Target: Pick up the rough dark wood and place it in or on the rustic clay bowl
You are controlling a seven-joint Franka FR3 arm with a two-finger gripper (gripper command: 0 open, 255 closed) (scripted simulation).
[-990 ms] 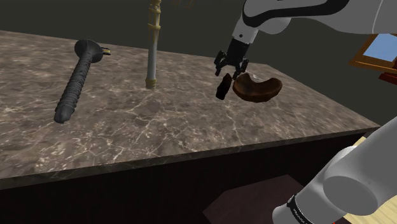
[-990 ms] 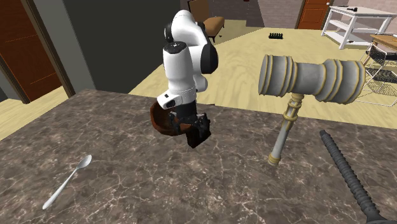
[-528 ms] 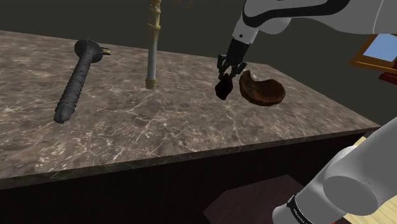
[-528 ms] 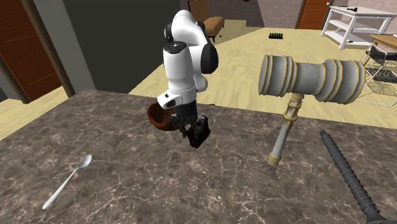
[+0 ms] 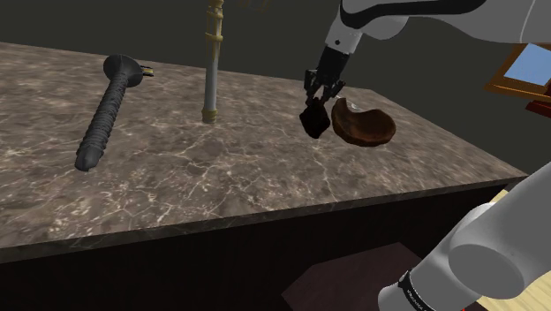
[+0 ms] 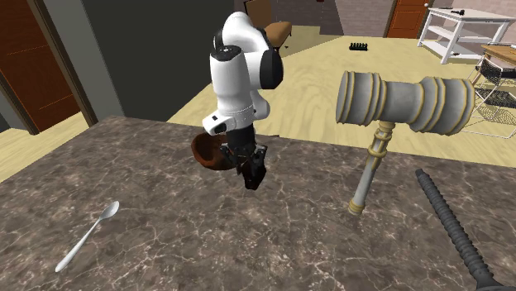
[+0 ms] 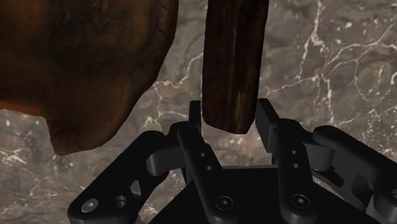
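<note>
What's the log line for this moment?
phase: carry | gripper: shut on wood piece | wood piece: hanging above counter, beside bowl, not in it | bowl: brown, on counter

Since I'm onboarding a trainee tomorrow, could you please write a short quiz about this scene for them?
1. True or false: the dark wood piece already lies inside the brown bowl.
2. What stands upright on the marble counter? A) mallet B) vase C) bottle
3. Fill in: the jaws are shut on the ____.
Key: 1 false; 2 A; 3 dark wood piece.
</note>
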